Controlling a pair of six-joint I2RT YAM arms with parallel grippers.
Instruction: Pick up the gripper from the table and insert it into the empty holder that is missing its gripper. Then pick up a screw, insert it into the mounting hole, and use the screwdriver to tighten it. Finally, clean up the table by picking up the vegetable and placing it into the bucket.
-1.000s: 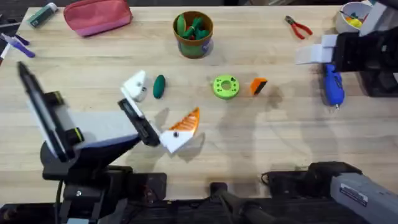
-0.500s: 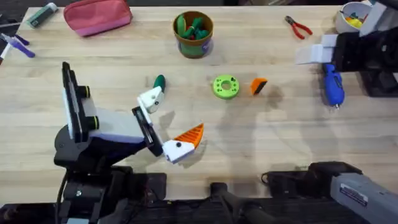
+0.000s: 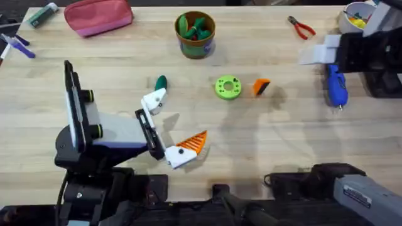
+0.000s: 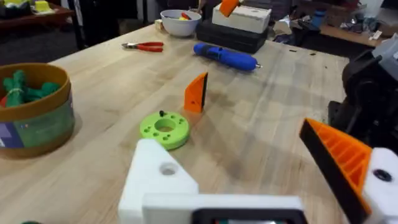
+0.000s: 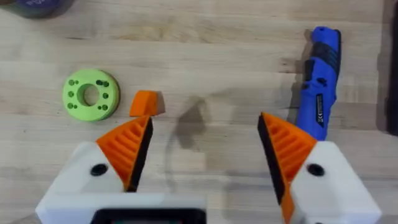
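1. Orange plastic forms the gripper (image 3: 261, 86), a small wedge with a black face, standing on the tabletop near the middle, just beside the bright green ring (image 3: 228, 87).
2. The holder (image 3: 153, 100), a white finger mount with no orange tip, is one finger of the left tool (image 3: 168, 127); its partner finger (image 3: 186, 148) carries an orange ribbed tip.
3. Left tool: fingers spread wide, nothing between them, positioned above the tabletop toward the near edge, left of centre.
4. The vegetable (image 3: 161, 83), dark green and oval, lies on the tabletop just beyond the holder.
5. The bucket (image 3: 195, 34), tan-orange with green items inside, stands near the far edge at the middle.
6. The screwdriver (image 3: 336, 86), blue, lies near the right edge.
7. Right tool (image 5: 205, 146): fingers spread wide, empty, seen in the right wrist view above bare wood between the gripper and the screwdriver.
8. Red-handled pliers (image 3: 301, 27) lie near the far right corner; a pink pouch (image 3: 99, 16) lies at the far left.
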